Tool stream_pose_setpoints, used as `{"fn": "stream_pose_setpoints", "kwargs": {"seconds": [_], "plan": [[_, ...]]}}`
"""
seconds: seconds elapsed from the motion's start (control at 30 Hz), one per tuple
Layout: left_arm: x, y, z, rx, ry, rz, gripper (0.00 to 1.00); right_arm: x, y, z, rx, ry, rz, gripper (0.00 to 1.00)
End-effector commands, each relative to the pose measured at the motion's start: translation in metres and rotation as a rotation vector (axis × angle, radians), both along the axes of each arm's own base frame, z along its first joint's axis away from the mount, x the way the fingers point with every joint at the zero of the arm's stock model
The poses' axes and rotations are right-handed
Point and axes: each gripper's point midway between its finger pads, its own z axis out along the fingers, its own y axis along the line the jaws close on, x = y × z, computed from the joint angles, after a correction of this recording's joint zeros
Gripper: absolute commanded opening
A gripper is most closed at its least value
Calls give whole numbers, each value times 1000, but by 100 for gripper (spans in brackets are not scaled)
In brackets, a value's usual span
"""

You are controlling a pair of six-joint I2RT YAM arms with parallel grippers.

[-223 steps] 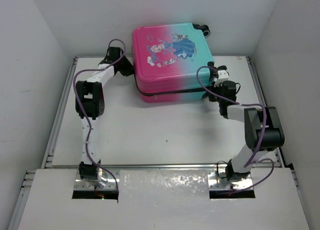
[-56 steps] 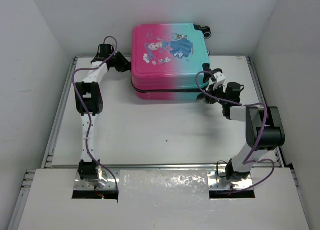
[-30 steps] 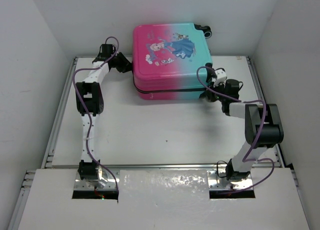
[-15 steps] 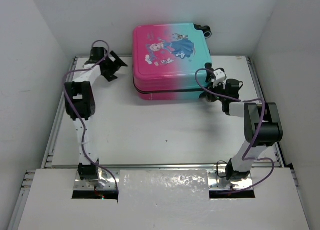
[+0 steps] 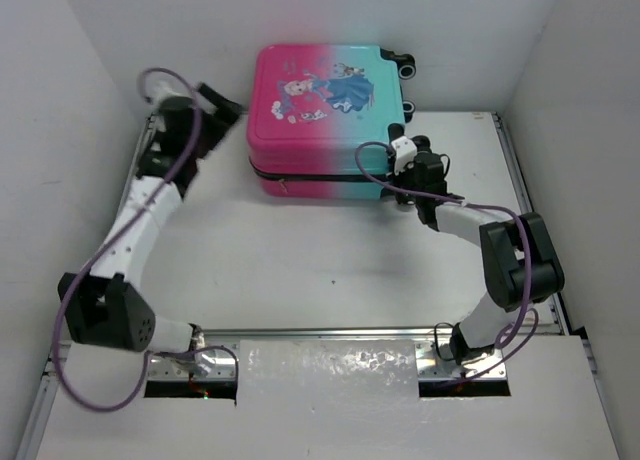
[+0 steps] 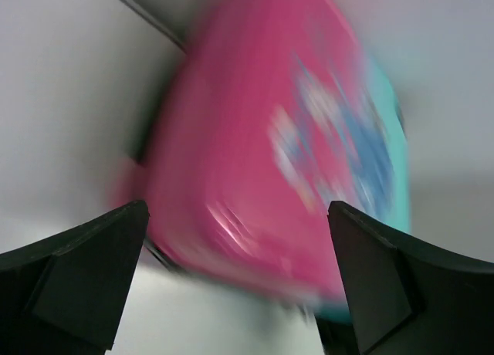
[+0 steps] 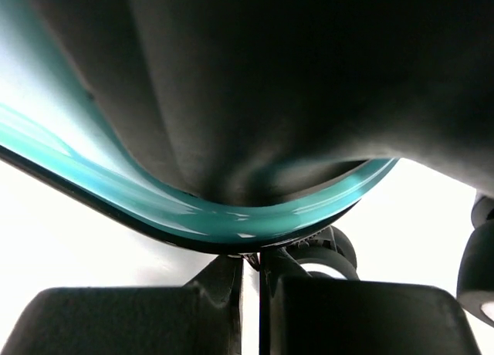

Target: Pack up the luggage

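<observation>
Plainly, the luggage (image 5: 325, 100) lies flat and closed at the far edge of the worktop (image 5: 300, 270), a little left of the middle, picture side up. Its long axis runs along that far edge, with the pink end towards the far left corner and the teal end, with the wheels (image 5: 408, 68), to the right.

The right fingers (image 7: 139, 316) are the nearer pair. They sit at the near right corner of the case, down at the dark seam (image 5: 320, 175) that rings the shell. In the right wrist view they are pressed together just under the teal rim, and the case rises directly above and beyond them. Whether a zip tab is nipped between them I cannot tell; the gap is too thin and dark.

The left fingers (image 6: 77, 270) are spread wide and hold nothing. They hang off the pink end near the far left corner of the worktop, clear of the shell. The left wrist view is blurred, but the case fills the space ahead, beyond the two tips.

As I judge it, nothing can go in until the lid comes up, so the coming move turns on that seam. It runs leftward from the right fingers along the near side. The left fingers are raised and slant towards the picture side, not yet placed to steady or lift the case.
</observation>
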Motion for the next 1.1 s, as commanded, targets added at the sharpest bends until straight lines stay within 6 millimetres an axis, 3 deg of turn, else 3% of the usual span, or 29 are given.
{"fn": "stream_pose_setpoints", "kwargs": {"seconds": [0.0, 0.03, 0.1, 0.13, 0.17, 0.2, 0.23, 0.27, 0.33, 0.4, 0.5, 0.63, 0.73, 0.8, 0.87, 1.0, 1.07], "plan": [[-27, -101, -14, -18, -48, -192, 100, 22, 143, 128, 217, -420, 395, 0], [-38, -137, -21, -9, -32, -246, 100, 18, 149, 124, 225, -406, 419, 0], [-45, -168, -24, -38, -64, -297, 98, 3, 161, 120, 239, -402, 461, 0], [-60, -194, -44, -54, -43, -373, 94, -2, 162, 121, 235, -411, 460, 0], [-59, -209, -33, -92, -122, -406, 91, -11, 160, 127, 253, -433, 467, 0], [-70, -229, -53, -89, -92, -458, 87, -17, 158, 128, 260, -436, 469, 0], [-71, -239, -55, -87, -105, -482, 85, -26, 159, 136, 273, -448, 497, 0], [-74, -252, -77, -69, -54, -506, 78, -38, 164, 130, 277, -418, 565, 0], [-77, -262, -96, -64, -22, -541, 69, -49, 169, 128, 289, -387, 612, 0], [-76, -260, -128, -50, 42, -523, 67, -59, 174, 125, 303, -343, 669, 0], [-57, -249, -148, 7, 69, -431, 65, -68, 173, 112, 289, -286, 692, 0], [-27, -221, -176, 65, 136, -327, 62, -31, 109, 90, 140, -344, 323, 0], [-15, -200, -193, 59, 178, -277, 55, -23, 90, 87, 176, -353, 237, 0], [-9, -192, -195, 53, 179, -246, 55, -20, 81, 78, 166, -359, 202, 0], [0, -183, -197, 58, 176, -207, 56, -14, 74, 83, 164, -413, 179, 0], [17, -174, -200, 89, 189, -175, 56, 8, 45, 66, 163, -397, 97, 0], [24, -172, -199, 93, 183, -173, 56, 10, 36, 57, 155, -373, 87, 0]]}}
